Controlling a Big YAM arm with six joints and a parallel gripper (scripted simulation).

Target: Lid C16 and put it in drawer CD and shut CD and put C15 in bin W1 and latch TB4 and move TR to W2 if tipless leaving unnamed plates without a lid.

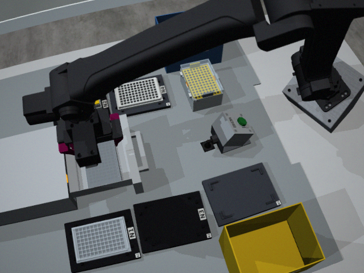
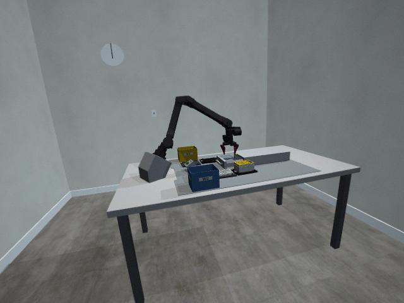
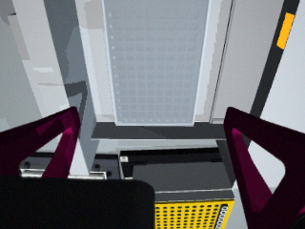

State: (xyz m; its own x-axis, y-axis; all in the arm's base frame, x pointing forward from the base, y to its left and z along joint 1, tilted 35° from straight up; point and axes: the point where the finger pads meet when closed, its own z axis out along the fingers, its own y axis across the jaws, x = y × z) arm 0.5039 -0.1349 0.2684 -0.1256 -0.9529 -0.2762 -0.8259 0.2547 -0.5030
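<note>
While the arm (image 1: 164, 44) hides N2 — its open gripper (image 1: 89, 133) blocks the drawer (image 1: 101, 187).

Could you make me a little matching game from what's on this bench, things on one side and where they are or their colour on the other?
Things:
1. clear plate
2. lidded plate
3. round key
4. open-topped bin

Descriptions:
A. green
B. yellow
C. on the nest marked N1
D. in the open drawer, under the open jaws

Pairs: 1-C, 2-D, 3-A, 4-B
</note>
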